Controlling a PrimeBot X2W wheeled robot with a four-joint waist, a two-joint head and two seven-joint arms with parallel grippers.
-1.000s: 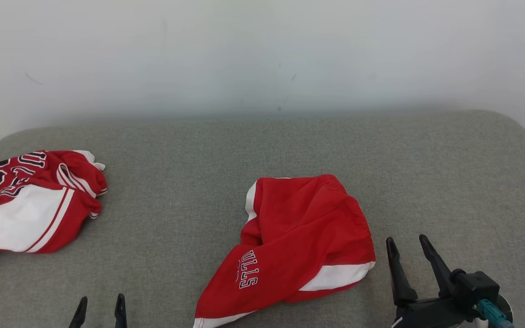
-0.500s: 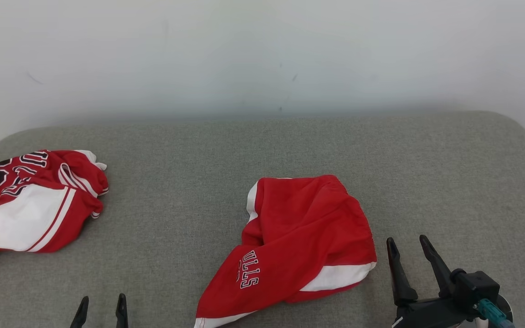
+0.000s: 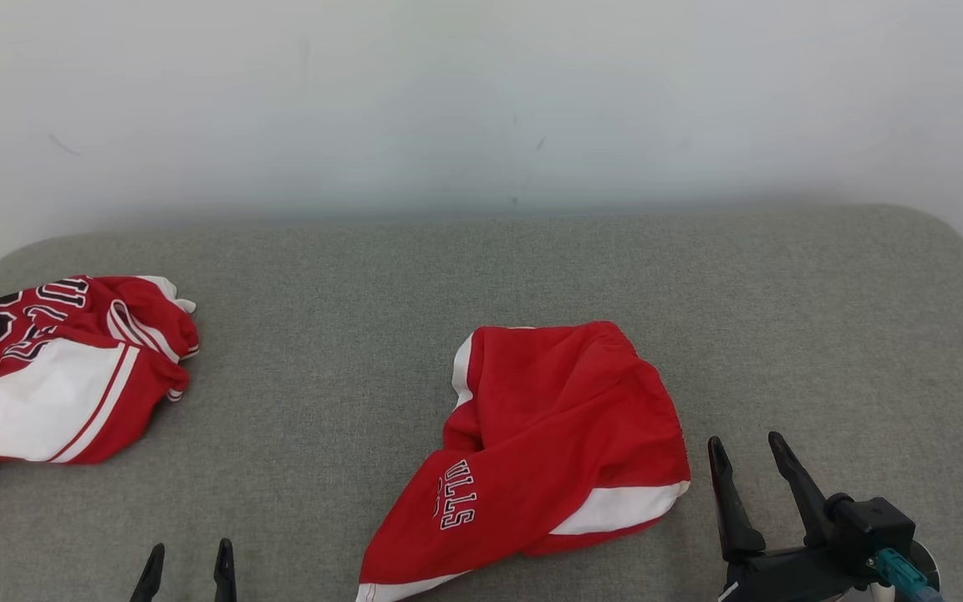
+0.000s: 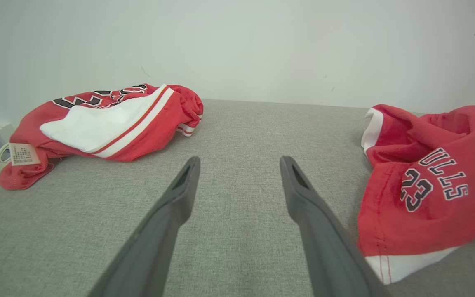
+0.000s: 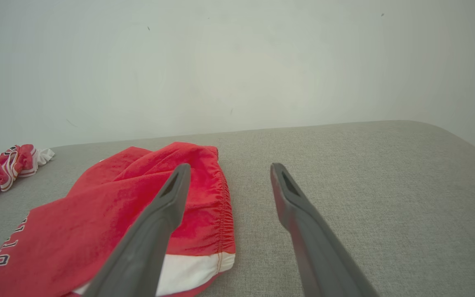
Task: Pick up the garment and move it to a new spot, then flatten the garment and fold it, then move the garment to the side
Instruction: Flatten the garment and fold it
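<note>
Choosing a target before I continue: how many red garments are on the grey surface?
2. The red shorts lie crumpled at the middle, just left of the right gripper; the red-and-white jersey lies bunched at the far left edge. Folds could hide more.

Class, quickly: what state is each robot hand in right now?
Left hand: open, holding nothing.
Right hand: open, holding nothing, beside the crumpled red-and-white fabric shorts.

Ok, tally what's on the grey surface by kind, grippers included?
Red-and-white garments: 2, the shorts in the middle and the jersey at the left.
Grippers: 2, the left gripper and the right gripper, both open and empty.
Total: 4.
</note>
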